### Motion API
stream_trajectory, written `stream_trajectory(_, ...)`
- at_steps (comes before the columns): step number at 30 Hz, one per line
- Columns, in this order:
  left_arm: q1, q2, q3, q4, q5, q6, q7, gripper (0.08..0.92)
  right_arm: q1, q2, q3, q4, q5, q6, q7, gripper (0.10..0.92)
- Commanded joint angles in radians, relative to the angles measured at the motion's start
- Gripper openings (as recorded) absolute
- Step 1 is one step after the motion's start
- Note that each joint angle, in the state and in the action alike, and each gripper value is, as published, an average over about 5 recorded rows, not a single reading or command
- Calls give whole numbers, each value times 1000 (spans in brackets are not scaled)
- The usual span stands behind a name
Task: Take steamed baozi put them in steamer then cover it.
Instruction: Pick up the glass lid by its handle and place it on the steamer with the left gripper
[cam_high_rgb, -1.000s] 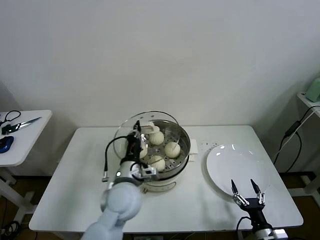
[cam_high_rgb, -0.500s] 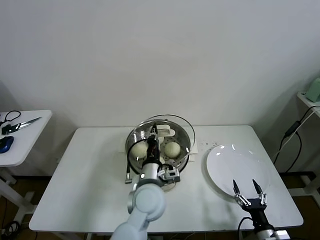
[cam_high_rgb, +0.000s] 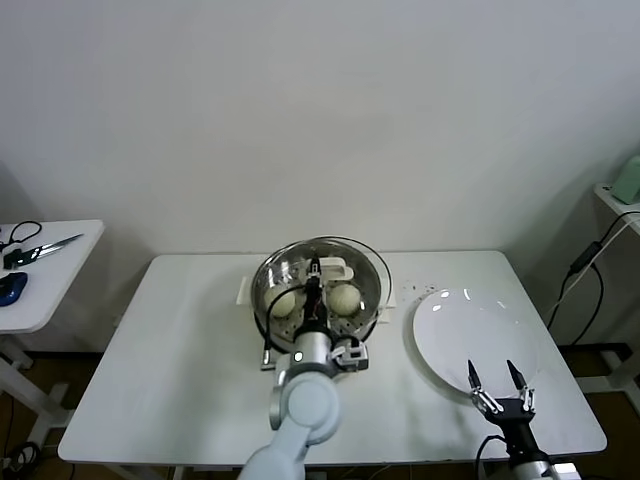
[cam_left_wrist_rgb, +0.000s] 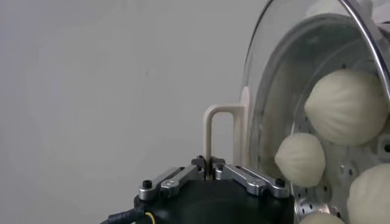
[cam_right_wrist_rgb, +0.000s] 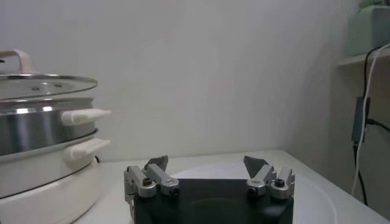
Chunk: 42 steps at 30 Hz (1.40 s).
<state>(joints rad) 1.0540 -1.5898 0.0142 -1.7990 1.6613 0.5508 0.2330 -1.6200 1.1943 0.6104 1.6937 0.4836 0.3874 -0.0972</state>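
Left gripper (cam_left_wrist_rgb: 210, 168) clamped tight on the white handle (cam_left_wrist_rgb: 218, 131) of the cover (cam_high_rgb: 320, 270), directly over the steamer (cam_high_rgb: 318, 300). Cover level above the pot's rim, a narrow gap between the two in the right wrist view. Steamer near the back edge of the tabletop (cam_high_rgb: 170, 370), about midway along it. Steamed baozi (cam_high_rgb: 344, 297) inside on the perforated tray, seen through the glass; two plain from the head camera, four at least partly in the left wrist view. Right gripper (cam_high_rgb: 498, 388) at the front right corner of the tabletop, fingers spread wide with nothing between them, just over the near rim of a white plate (cam_high_rgb: 470, 340). Plate just right of the steamer, toward the right edge.
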Motion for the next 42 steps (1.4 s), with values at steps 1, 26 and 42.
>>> stream_trajectory(1,0,-17,9,15,21,2,-2,146,-4,1,3,2,1,6,1,823)
stream_trajectory(26,-8,12,-14,58,42,2,-7,146,-9,13,6,7,0,10,-3,823)
stream_trajectory(42,8,23,-26,48,39,-7,-4,359,-3,8,-6,22,49,-19,41,823)
